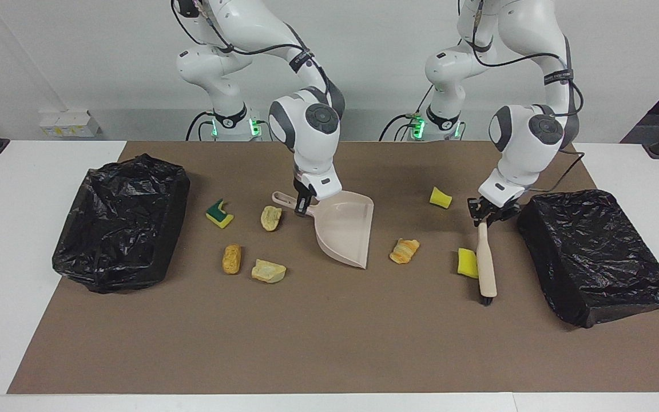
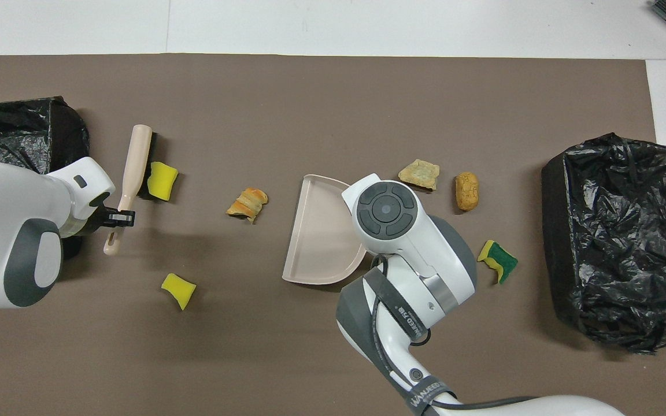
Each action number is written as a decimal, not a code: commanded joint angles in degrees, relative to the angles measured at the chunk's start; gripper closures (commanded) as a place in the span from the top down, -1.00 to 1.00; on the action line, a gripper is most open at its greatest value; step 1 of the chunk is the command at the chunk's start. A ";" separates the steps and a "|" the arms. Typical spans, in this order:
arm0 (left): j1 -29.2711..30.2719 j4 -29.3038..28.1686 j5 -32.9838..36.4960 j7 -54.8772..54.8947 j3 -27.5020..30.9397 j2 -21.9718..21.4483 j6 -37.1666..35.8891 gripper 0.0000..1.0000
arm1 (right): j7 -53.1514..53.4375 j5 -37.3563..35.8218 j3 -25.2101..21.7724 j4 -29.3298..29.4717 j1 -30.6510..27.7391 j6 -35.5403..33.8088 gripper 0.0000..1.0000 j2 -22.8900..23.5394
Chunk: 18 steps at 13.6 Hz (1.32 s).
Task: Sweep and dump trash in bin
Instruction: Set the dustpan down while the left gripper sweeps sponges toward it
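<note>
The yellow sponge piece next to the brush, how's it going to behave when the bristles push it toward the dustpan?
The yellow sponge piece looks like light foam, so it would probably slide easily on the brown mat. Its blocky, flat-sided shape suggests it will skid or tumble rather than roll. Being soft, it may squash slightly against the brush and could skip aside.

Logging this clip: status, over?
Left gripper shut on brush, beside a yellow sponge. Right gripper shut on dustpan handle. Trash unswept, nothing blocking.
</note>
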 commanded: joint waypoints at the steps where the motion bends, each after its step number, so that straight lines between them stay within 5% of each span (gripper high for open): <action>1: -4.63 -3.49 0.81 -0.64 0.36 -2.85 0.19 -1.00 | 1.55 -1.17 0.19 -0.47 -0.09 1.11 -1.00 -0.13; 11: -27.39 -4.38 -12.27 -10.91 0.18 -6.38 -4.74 -1.00 | 1.56 -1.26 0.11 -0.47 -0.09 0.67 -1.00 -0.13; 18: -29.96 -2.02 -13.35 -30.22 0.44 -9.88 -6.58 -1.00 | 1.56 -1.26 0.11 -0.47 -0.09 0.76 -1.00 -0.13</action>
